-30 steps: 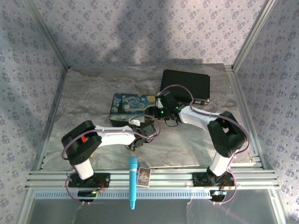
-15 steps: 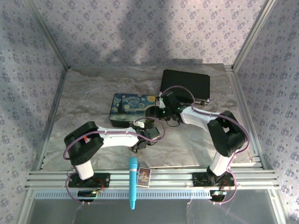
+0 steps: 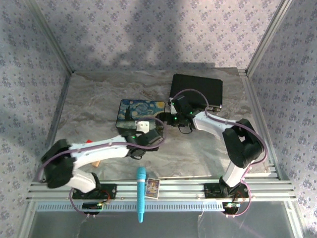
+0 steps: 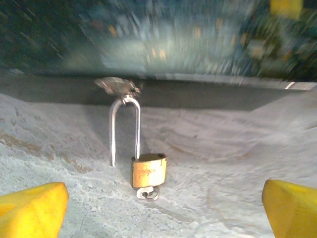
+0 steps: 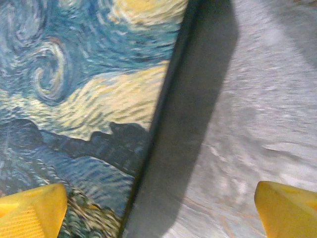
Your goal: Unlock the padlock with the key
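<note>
Left claw (image 4: 163, 210) is wide open and holds nothing. Its two yellow fingertips (image 4: 32, 210) sit far apart, low over the gray counter (image 4: 237, 148). It points right at the padlock (image 4: 147, 170), I think so its camera can get a good look. The little gold padlock hangs by its silver loop (image 4: 112, 134) from the latch (image 4: 118, 85) on the front of the Starry Night box (image 3: 133, 110), with its bottom down near the counter. One end of the loop goes into the gold part, but the other end is out in the air, so the padlock looks unlocked to me. The tiny silver key (image 4: 147, 193) pokes out under the padlock, as if it sits in the keyhole, and no claw touches it. Over to the right, the right claw (image 5: 158, 213) is wide open and holds nothing. It hovers over the right edge of the box, half over the painted lid and half over the counter, maybe so it can steady the box. Farther right and back lies a black case (image 3: 198, 89), well away from the job.
</note>
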{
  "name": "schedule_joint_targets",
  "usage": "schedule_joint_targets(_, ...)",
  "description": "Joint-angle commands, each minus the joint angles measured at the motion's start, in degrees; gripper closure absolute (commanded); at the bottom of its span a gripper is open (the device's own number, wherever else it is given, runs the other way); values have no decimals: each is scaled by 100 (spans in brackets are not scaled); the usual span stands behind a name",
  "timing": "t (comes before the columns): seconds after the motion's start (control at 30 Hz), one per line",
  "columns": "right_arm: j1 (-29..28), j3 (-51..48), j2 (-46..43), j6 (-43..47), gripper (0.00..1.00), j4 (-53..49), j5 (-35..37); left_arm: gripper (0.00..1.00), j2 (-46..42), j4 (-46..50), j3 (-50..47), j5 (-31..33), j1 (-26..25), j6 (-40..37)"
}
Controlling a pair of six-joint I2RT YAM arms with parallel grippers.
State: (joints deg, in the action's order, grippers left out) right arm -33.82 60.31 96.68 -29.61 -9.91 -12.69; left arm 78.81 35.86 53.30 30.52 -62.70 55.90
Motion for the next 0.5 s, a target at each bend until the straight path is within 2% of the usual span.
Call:
schedule_joint_targets(0.0,3,138,-501,261,1,-724,725,0,-986,-136,-327,-114,339,-126)
schedule_joint_targets(0.17,-329,-112,-1244,148,1,-974,1477,0,-2201,-127,-786,-193,963,-484)
schedule_joint_targets(0.3,-1132,-135,-1674,-129,1,-1319,2305,0,-2735,88,-1037,-583,1712,-721)
schedule_joint_targets(0.47,-2043,66,-1276,-598,2,-1354,2446,0,-3242,-26,-1430,-1192,2502,-822)
